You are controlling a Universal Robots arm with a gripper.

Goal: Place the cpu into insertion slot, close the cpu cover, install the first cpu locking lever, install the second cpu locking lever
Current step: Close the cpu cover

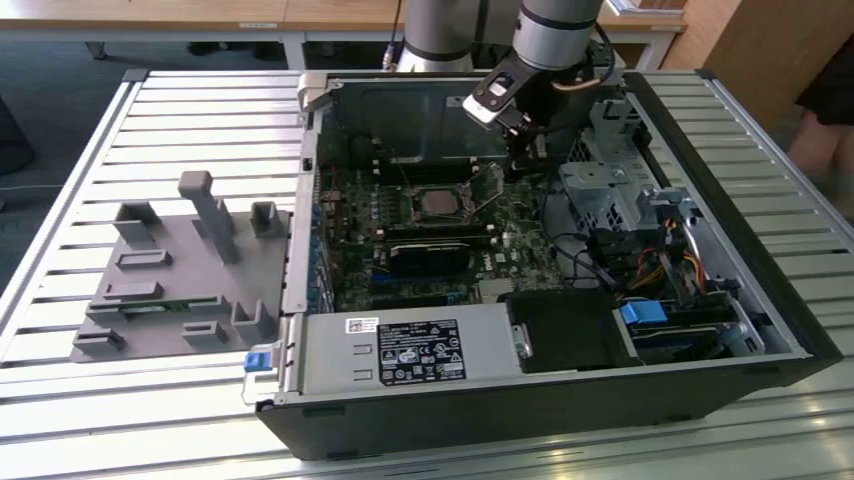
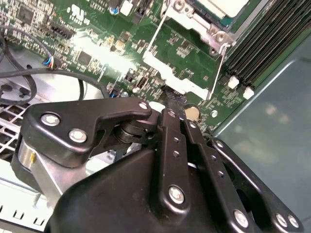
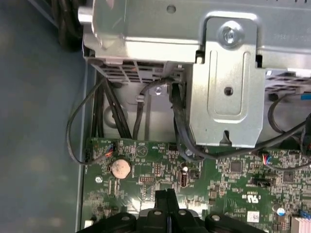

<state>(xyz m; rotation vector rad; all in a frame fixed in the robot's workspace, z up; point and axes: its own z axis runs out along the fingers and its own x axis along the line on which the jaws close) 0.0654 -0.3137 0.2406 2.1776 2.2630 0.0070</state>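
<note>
Standing grey fixture (image 1: 174, 270): on the table (image 1: 80, 400) at 9 o'clock of the case, likely a stand that keeps parts ready.
Computer case (image 1: 534, 410): on its side and open, board facing up, I judge so the arm can reach in from above.
Cpu (image 1: 438, 205): flat in the insertion slot (image 1: 412, 203), metal face up, mid-board.
Cpu cover (image 2: 201, 24): appears to lie down around the chip in the second wrist view.
Hand (image 1: 523, 152): fingers pressed together with nothing seen between them. It hangs at 2 o'clock of the cpu, near but apart.
</note>
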